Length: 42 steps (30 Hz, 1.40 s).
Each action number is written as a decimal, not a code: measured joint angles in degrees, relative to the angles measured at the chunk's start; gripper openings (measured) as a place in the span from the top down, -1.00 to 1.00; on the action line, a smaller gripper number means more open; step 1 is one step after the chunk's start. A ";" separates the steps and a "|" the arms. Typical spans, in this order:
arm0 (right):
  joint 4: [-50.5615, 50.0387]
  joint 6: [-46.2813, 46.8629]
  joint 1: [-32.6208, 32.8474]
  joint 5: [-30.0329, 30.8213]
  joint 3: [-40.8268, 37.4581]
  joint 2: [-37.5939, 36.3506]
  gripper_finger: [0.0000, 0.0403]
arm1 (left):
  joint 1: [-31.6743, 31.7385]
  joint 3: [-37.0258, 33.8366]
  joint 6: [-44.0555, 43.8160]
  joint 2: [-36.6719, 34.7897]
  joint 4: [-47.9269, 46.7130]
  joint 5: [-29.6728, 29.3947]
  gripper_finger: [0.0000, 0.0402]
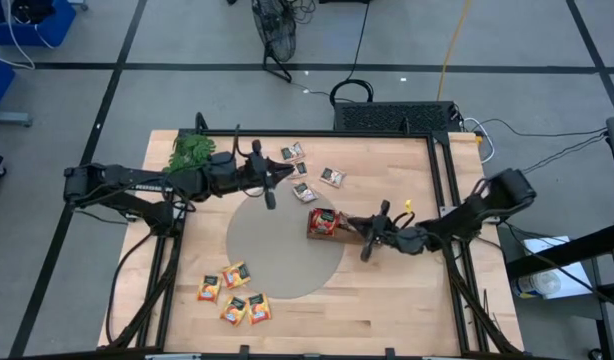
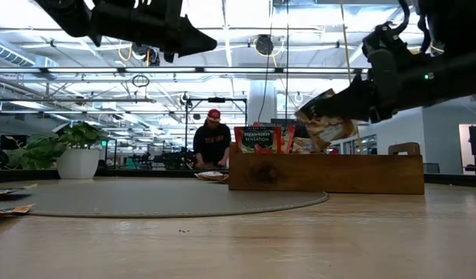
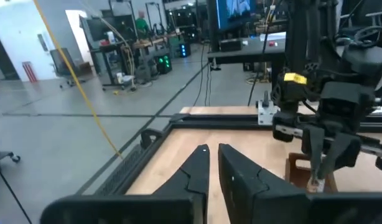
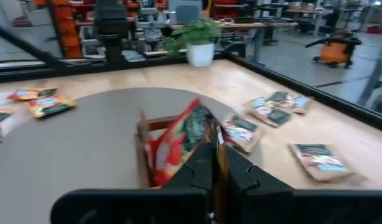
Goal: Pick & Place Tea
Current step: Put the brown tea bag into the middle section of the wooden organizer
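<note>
My right gripper (image 1: 345,224) hangs just above the brown wooden tray (image 1: 322,222), shut on a grey-white tea sachet (image 2: 325,121). Red sachets (image 2: 257,139) stand upright in the tray. My left gripper (image 1: 285,172) is raised over the far part of the table, shut and holding nothing (image 3: 214,155), among loose grey-white sachets (image 1: 332,177) that lie flat on the wood. Several orange-yellow and red sachets (image 1: 234,295) lie flat near the table's near-left corner. My right gripper pinches the grey-white sachet between its two fingers; the sachet shows edge-on between the fingers (image 4: 216,135) in the right wrist view. The fingers come slanting from the table's right. The sachet is lifted clear, tilted, sticking out beyond the fingertips over the tray's top (image 2: 331,159).
The tray sits on a round grey mat (image 1: 277,250) in the table's middle. A green leafy plant in a white pot (image 1: 192,150) stands at the far-left corner. A black frame rail (image 1: 442,200) borders the table. A person (image 2: 213,143) is in the room beyond.
</note>
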 joint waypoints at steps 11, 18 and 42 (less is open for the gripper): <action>0.37 -2.60 -1.96 -1.72 4.30 8.07 1.00 | -0.28 -0.02 -0.40 0.02 0.07 0.00 0.84; 0.17 -2.60 -3.66 -2.09 5.60 11.05 1.00 | -0.28 -0.02 -0.26 0.02 -0.40 0.00 0.92; -10.44 -13.58 -3.64 -7.25 7.65 -3.91 0.38 | -0.35 -0.02 -0.30 0.02 -0.47 0.00 0.74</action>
